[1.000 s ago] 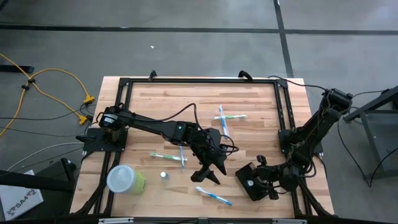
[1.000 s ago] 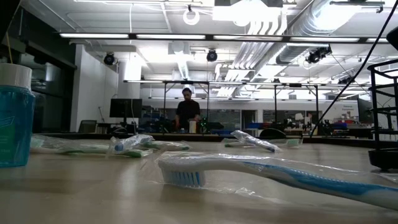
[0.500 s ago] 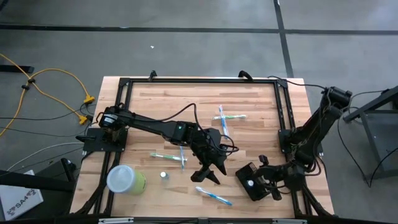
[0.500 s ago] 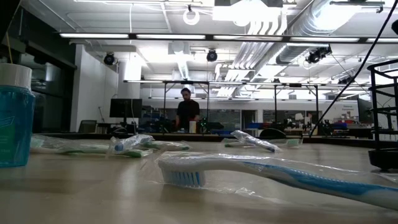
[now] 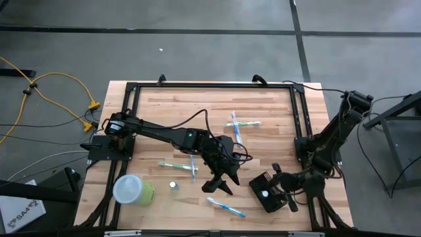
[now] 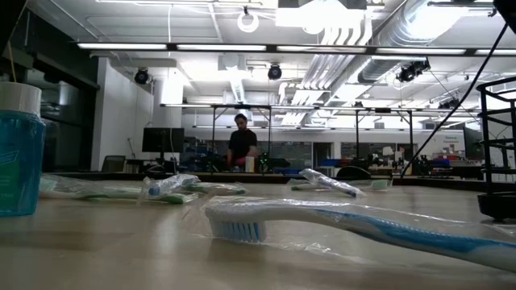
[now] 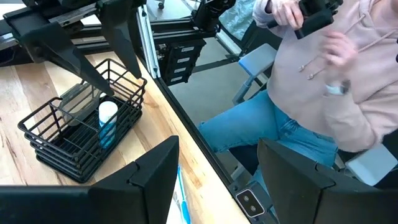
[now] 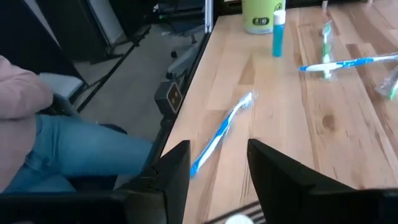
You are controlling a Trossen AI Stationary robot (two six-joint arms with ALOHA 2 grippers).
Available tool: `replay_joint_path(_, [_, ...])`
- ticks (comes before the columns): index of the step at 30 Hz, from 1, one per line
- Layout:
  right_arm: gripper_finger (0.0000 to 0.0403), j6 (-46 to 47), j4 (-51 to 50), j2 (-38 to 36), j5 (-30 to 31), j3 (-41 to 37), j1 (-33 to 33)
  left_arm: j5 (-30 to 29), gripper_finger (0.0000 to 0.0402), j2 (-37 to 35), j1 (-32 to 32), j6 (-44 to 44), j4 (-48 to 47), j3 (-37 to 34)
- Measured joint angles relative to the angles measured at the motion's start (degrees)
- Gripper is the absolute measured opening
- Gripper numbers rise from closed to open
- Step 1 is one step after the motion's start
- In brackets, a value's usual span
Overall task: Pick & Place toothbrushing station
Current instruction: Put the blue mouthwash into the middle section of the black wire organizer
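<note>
Toothbrushing station [image 5: 267, 195], a black wire-mesh box, sits at the near right corner of the wooden surface [image 5: 263, 105]; the right pincer [image 5: 283, 192] hangs just over its right side, its 2 fingers apart with nothing between them. The left wrist view looks inside the box: a small white-capped blue bottle [image 7: 107, 121] lies in 1 compartment. Left of the station, a blue toothbrush [image 5: 225, 207] lies by the near edge, and the low view shows it up close in clear wrapping. The left pincer [image 5: 220, 182] hovers above the surface just beyond that brush, fingers spread and empty. Farther left stand a small bottle [image 5: 173, 186] and a lime-green cup [image 5: 132, 189]. More wrapped toothbrushes [image 5: 238, 125] lie toward the far side. Both wrist views catch a seated person [image 7: 323, 81] in a pink top and jeans beside the surface; the low view shows another person [image 6: 242, 145] far back in the room.
</note>
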Motion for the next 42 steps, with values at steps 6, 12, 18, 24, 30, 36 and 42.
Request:
replay_joint_path(6, [0.0152, -0.2, 0.5, 0.0, -0.2, 0.0, -0.7, 0.0, 0.0214, 0.0, 0.0, 0.0, 0.0, 0.0])
replay_joint_path(12, [0.0152, -0.2, 1.0, 0.0, -0.2, 0.0, -0.7, 0.0, 0.0214, 0.0, 0.0, 0.0, 0.0, 0.0])
replay_joint_path(18, [0.0152, -0.2, 3.7, 0.0, -0.2, 0.0, -0.7, 0.0, 0.0214, 0.0, 0.0, 0.0, 0.0, 0.0])
replay_joint_path(24, [0.0152, -0.2, 4.6, 0.0, -0.3, 0.0, -0.7, 0.0, 0.0214, 0.0, 0.0, 0.0, 0.0, 0.0])
replay_joint_path(30, [0.0152, 0.0, 4.6, 0.0, -0.3, 0.0, -0.7, -2.0, 0.0214, 0.0, 0.0, 0.0, 4.8, 0.0])
replay_joint_path(36, [0.0152, 0.1, 4.8, 0.0, -0.5, 0.0, -0.7, -2.5, 0.0214, 0.0, 0.0, -2.0, 13.3, 0.0])
replay_joint_path(42, [0.0152, 0.2, 4.8, 0.0, -0.5, 0.0, -0.7, -2.4, 0.0214, 0.0, 0.5, -7.1, 14.8, 0.0])
